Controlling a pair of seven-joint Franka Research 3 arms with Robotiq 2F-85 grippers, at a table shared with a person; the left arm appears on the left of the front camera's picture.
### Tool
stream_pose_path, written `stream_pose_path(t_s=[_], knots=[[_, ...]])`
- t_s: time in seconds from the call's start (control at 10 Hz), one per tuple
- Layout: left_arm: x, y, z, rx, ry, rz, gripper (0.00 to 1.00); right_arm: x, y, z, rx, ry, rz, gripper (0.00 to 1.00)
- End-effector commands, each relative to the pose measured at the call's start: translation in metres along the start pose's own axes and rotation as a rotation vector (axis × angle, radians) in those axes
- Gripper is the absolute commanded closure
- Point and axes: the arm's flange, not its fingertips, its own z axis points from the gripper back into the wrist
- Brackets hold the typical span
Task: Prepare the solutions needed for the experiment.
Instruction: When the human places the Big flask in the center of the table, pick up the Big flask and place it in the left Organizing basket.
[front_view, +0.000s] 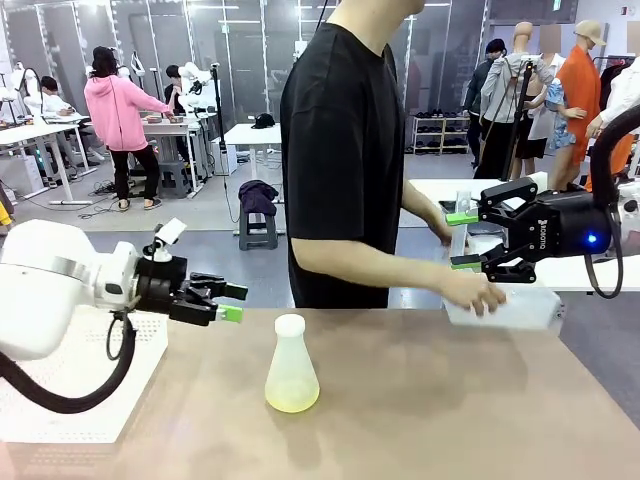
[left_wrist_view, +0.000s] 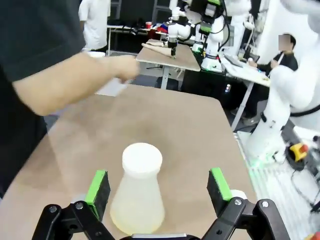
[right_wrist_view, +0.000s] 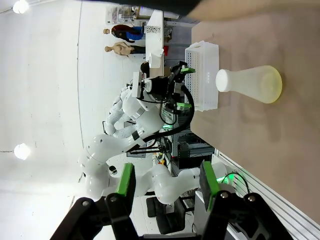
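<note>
1. The flask (front_view: 291, 365) is stood upright near the middle of the desk (front_view: 450, 400), within reach of both arms. The solutions (front_view: 292, 400) are seen as a shallow pale yellow layer at its base.
2. The left gripper (front_view: 235, 302) is held wide apart and empty. It is still moving, not yet aligned on the flask for a grasp.
3. The right gripper (front_view: 462, 240) is parted and empty. It is held above the desk's far right corner, beside the person's hand (front_view: 478, 293), which is on a white container (front_view: 525, 308).

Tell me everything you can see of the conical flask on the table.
The flask is translucent, whitish and plastic-looking. Its wide round base tapers to a short neck with an opaque white top; whether that is a cap I cannot tell. A shallow layer of pale yellow liquid lies at its bottom. It stands upright near the middle of the brown table, touched only by the tabletop. The open left claw hovers beside it, apart from it.
</note>
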Motion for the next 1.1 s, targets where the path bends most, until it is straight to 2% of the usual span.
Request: stream_pose_path(t_s=[0.0, 0.1, 0.2, 0.3, 0.8, 1.0], knots=[[-0.010, 0.012, -0.015, -0.043, -0.007, -0.067, 0.00, 0.000, 0.000, 0.001, 0.008, 0.003, 0.005, 0.34], [-0.008, 0.010, -0.021, -0.062, -0.022, -0.075, 0.00, 0.000, 0.000, 0.001, 0.008, 0.003, 0.005, 0.34], [-0.005, 0.011, -0.022, -0.006, 0.039, -0.081, 0.00, 0.000, 0.000, 0.001, 0.008, 0.003, 0.005, 0.34], [-0.008, 0.004, -0.016, -0.033, -0.004, -0.062, 0.00, 0.000, 0.000, 0.001, 0.008, 0.003, 0.005, 0.34], [-0.010, 0.006, -0.018, -0.029, 0.004, -0.064, 0.00, 0.000, 0.000, 0.001, 0.008, 0.003, 0.005, 0.34], [-0.032, 0.018, -0.021, -0.066, -0.054, -0.127, 0.00, 0.000, 0.000, 0.001, 0.008, 0.003, 0.005, 0.34]])
